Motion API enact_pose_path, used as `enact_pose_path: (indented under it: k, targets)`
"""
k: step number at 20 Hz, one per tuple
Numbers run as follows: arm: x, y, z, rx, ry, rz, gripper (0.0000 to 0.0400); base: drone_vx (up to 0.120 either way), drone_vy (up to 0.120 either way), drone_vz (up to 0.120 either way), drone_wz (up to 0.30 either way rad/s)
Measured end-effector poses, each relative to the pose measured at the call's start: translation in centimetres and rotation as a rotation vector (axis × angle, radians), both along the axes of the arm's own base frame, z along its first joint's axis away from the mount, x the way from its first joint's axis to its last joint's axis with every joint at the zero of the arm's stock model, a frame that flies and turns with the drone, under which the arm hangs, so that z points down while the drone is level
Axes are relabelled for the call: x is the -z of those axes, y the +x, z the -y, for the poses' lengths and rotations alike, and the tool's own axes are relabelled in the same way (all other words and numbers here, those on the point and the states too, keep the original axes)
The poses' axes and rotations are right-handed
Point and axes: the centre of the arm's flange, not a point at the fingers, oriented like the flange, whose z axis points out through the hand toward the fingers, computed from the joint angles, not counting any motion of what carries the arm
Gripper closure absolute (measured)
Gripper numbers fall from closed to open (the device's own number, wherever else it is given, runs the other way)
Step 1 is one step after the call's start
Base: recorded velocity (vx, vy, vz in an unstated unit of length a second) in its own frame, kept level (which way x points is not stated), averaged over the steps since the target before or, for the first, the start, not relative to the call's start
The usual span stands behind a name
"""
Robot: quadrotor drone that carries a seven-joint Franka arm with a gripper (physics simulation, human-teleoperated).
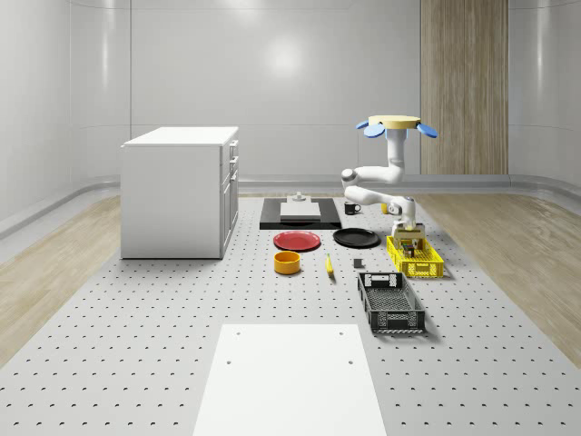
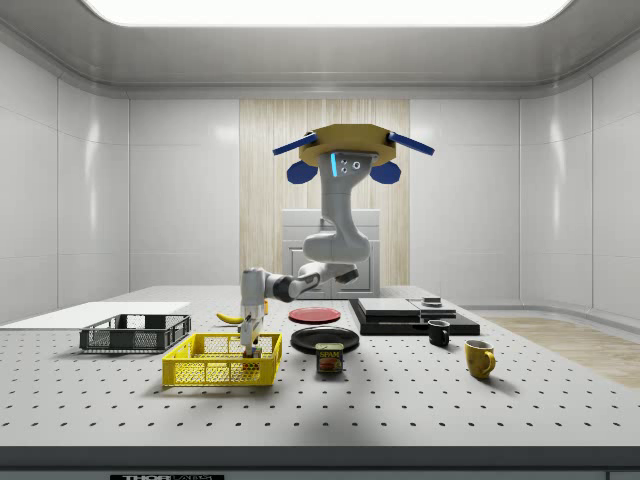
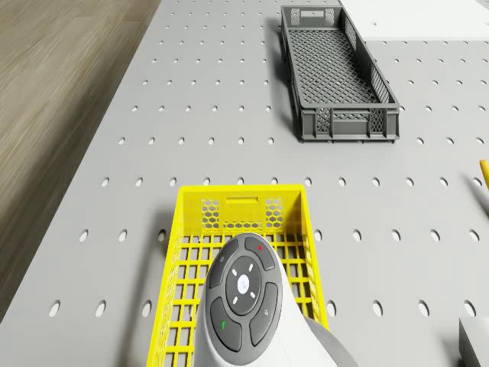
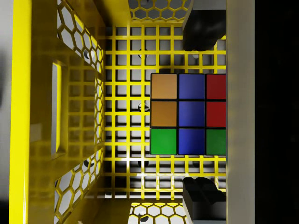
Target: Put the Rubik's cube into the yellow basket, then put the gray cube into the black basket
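Observation:
The Rubik's cube (image 4: pixel 164 114) lies flat on the mesh floor of the yellow basket (image 4: pixel 21 112), showing orange, blue, red and green tiles. My gripper (image 4: pixel 198 114) is lowered inside the basket and open, one dark fingertip (image 4: pixel 201 32) on each side of the cube with a gap to it. The drone (image 1: pixel 395 122) hovers beyond the far end of the yellow basket (image 1: pixel 427 269), its arm bent down so the gripper (image 1: pixel 406 232) reaches inside. A small gray cube (image 1: pixel 359 264) sits on the table beside the basket. The black basket (image 1: pixel 372 300) stands nearer the front.
A banana (image 1: pixel 329 264), orange bowl (image 1: pixel 287 262), red plate (image 1: pixel 298 241) and black plate (image 1: pixel 356 238) lie toward the whole-scene view's left. A food can (image 2: pixel 330 358) and two mugs (image 2: pixel 479 358) stand near the yellow basket (image 2: pixel 215 372). A white cabinet (image 1: pixel 180 191) stands at the left.

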Motion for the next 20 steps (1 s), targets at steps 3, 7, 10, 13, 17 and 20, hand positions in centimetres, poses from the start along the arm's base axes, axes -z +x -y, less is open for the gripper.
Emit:
enact_pose_path:
  k: [3,7,10,13,17,20]
  targets:
    - [0.54,0.00,0.00,0.000,0.000,0.000,0.0001,0.000,0.000,0.013,0.000]
    - [0.89,0.00,0.00,0.000,0.000,0.000,0.0000,0.000,0.000,0.120,0.000]
    - [1.02,0.00,0.00,0.000,0.000,0.000,0.0000,0.027,-0.053,0.093,0.000]
    - [1.08,0.00,0.00,0.000,0.000,0.000,0.0000,0.000,-0.120,0.000,0.000]
    - [1.12,0.00,0.00,0.000,0.000,0.000,0.0000,0.000,-0.120,0.000,0.000]
    - [1.13,0.00,0.00,0.000,0.000,0.000,0.0000,0.000,-0.120,0.000,0.000]
